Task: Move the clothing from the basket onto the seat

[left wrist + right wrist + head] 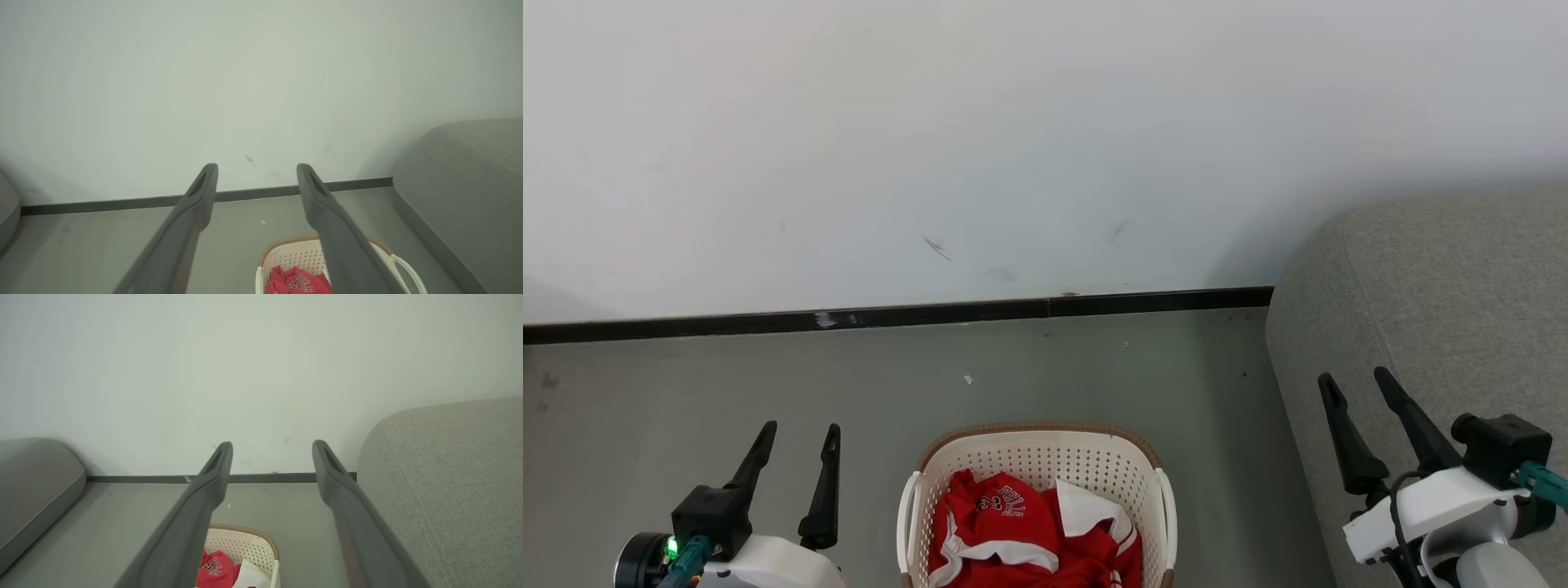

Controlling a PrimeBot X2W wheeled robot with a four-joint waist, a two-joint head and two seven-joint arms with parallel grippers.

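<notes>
Head view: clothing (1013,523) bunched in the basket (1037,427), low between the left gripper (800,429) and right gripper (1356,377), both wide open (left one maybe nearer); left wrist view: low, right of spread jaws; right wrist view: low, left of spread jaws, seat (449,477) right.

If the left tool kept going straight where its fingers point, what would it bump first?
Probably the white wall, just above the dark skirting strip. The open left tool aims above the basket, which sits lower, to its right. Depth is hard to judge.
</notes>
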